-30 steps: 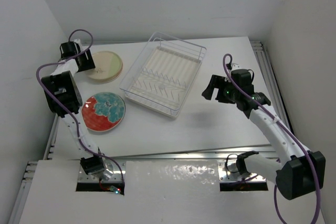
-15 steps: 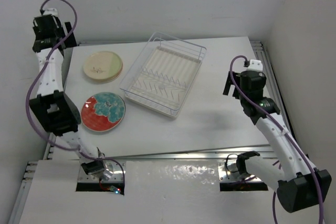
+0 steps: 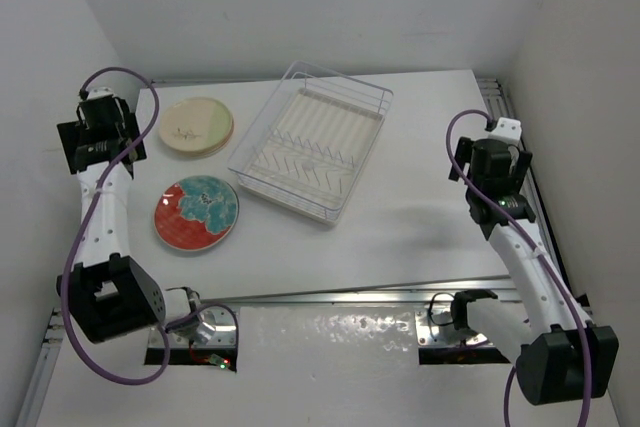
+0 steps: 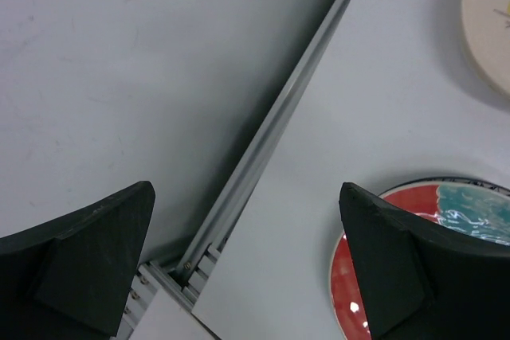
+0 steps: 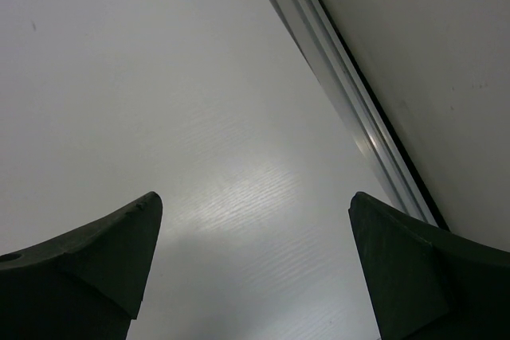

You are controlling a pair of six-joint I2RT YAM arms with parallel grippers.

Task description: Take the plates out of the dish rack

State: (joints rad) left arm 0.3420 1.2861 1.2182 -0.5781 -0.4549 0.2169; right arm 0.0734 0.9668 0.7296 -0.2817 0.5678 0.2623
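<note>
Left gripper [image 4: 245, 205] first: its two dark fingers [image 4: 88, 252] are spread wide with nothing between them, touching nothing. Under the gap runs the metal rail [image 4: 271, 133] along the left edge of the table [image 3: 400, 227]. The red-and-teal plate [image 4: 430, 260] peeks in behind the right-hand finger, partly cut off by it and by the frame. A sliver of cream plate [image 4: 490, 29] shows at the top right corner of that wrist view.

Over to the right gripper [image 5: 255, 205]: fingers [image 5: 88, 260] parted just as wide, released, gripping nothing. It hangs over bare white tabletop beside the rail [image 5: 351, 109] at the right edge. Only the finger tips show here; the rest runs out of the picture.

From overhead, the left gripper [image 3: 95, 132] sits out at the left edge and the right gripper [image 3: 488, 162] near the right edge, both well apart from the dish rack [image 3: 312, 139]. The clear rack lies at the middle of the table toward the far edge, turned at an angle, its ridged whitish base in plain sight. The cream plates [image 3: 198, 125] lie flat near the far left corner, just beside the rack. How many are in that pile is hard to make out. The red-and-teal plate [image 3: 197, 212] lies flat by the left edge, nearer the arms, just apart from the cream ones.
</note>
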